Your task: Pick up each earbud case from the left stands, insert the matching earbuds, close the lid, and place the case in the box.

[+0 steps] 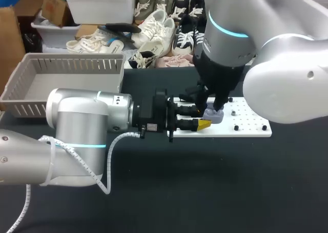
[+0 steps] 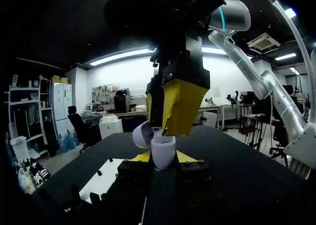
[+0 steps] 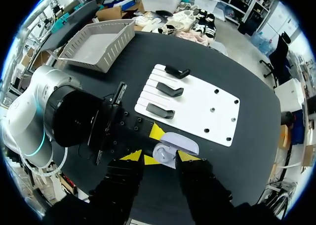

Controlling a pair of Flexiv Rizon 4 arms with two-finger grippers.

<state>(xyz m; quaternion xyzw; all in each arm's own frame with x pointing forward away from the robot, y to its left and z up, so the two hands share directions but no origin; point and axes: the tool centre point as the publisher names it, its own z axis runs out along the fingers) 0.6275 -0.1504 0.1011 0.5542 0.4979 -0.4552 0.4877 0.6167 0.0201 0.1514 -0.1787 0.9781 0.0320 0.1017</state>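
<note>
Left gripper (image 2: 163,159) is clamped on the lavender earbud case (image 1: 214,115), lid open, over the white board (image 1: 248,126). Right gripper (image 3: 159,157) is directly above the case; its fingers are apart. Gray box (image 1: 31,71) sits far left.

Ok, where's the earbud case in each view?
Head view: earbud case mid-picture, over the white board's near edge.
Left wrist view: earbud case gripped in the left tool, white board beside it.
Right wrist view: earbud case directly ahead of the right tool, beside the white board's edge.
Shared landmark: the white board.
</note>
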